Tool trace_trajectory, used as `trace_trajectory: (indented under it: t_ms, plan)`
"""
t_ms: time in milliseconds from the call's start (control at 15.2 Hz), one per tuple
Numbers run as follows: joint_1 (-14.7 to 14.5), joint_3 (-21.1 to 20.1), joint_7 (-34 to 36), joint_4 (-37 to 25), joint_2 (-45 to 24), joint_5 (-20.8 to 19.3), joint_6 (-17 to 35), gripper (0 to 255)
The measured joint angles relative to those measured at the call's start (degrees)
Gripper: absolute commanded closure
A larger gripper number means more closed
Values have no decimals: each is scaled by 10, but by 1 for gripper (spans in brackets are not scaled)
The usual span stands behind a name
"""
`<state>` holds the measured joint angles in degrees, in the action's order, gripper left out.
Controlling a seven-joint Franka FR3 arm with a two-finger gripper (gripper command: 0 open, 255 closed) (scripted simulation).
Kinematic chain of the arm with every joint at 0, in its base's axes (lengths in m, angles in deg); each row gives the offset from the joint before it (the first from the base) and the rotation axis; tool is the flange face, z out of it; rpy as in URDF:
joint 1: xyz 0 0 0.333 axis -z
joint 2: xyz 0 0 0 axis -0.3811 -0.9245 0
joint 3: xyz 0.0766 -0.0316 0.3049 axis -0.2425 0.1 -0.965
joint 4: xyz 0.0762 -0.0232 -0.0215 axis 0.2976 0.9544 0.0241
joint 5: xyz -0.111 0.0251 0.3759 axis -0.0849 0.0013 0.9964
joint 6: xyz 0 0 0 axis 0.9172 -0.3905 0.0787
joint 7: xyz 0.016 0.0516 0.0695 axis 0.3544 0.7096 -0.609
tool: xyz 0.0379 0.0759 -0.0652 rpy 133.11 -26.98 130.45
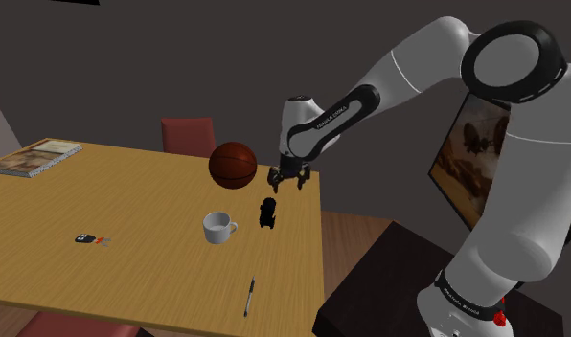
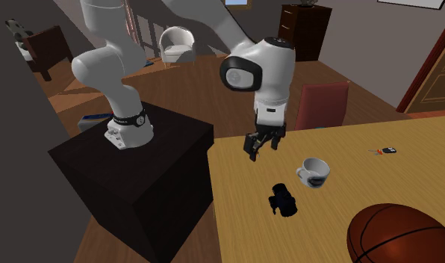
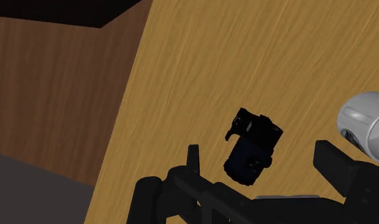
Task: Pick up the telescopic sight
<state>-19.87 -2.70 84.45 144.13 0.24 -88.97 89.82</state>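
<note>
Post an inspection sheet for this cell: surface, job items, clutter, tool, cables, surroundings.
Surface: wooden table.
Job's things: black sight lies near the table edge by the stand, untouched.
Clutter: mug, basketball, pen, keys, book.
Grippers: tool open, above the sight, apart from it.
Cables: nothing seen.
Surroundings: red chair, framed picture.
</note>
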Motion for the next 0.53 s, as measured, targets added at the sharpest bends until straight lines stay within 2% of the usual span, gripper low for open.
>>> trace_trajectory:
  t_ms: [528]
  plan:
    - [-19,26,83,-153,-184,-4,30,0]
